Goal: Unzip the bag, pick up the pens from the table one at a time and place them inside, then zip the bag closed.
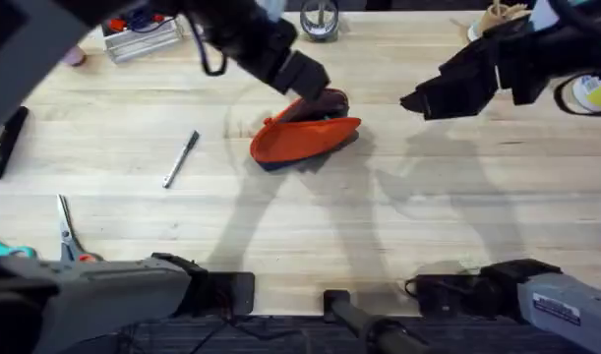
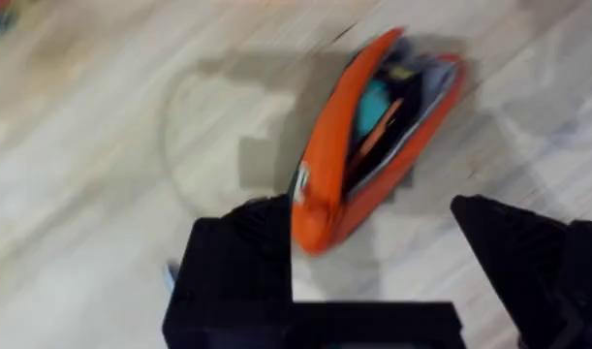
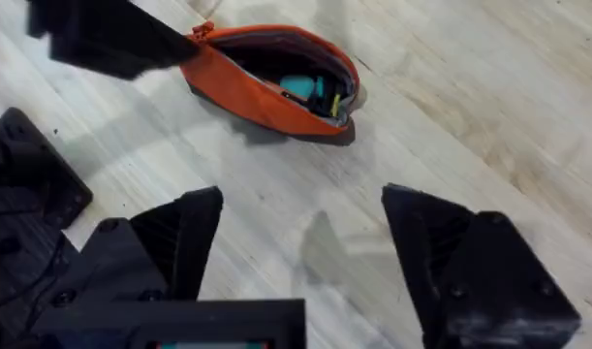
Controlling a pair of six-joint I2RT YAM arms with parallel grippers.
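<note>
I find the bag (image 1: 302,138) unzipped, mouth gaping to receive pens. My left claw (image 2: 373,271) hangs wide above it; right claw (image 3: 300,262) wide, empty. Silver pen (image 1: 180,158) lies on the desk (image 1: 428,226).

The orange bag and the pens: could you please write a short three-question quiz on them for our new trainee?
1. True or false: the bag lies open on the table.
2. Which pen lies alone on the table, away from the bag? A) the orange pen B) the silver-grey pen C) neither
3. Fill in: the left gripper hovers at one end of the bag with its fingers ____; the right gripper is likewise spread.

Key
1. True: the mouth gapes, and the contents show in both wrist views.
2. B.
3. Open, holding nothing.
</note>
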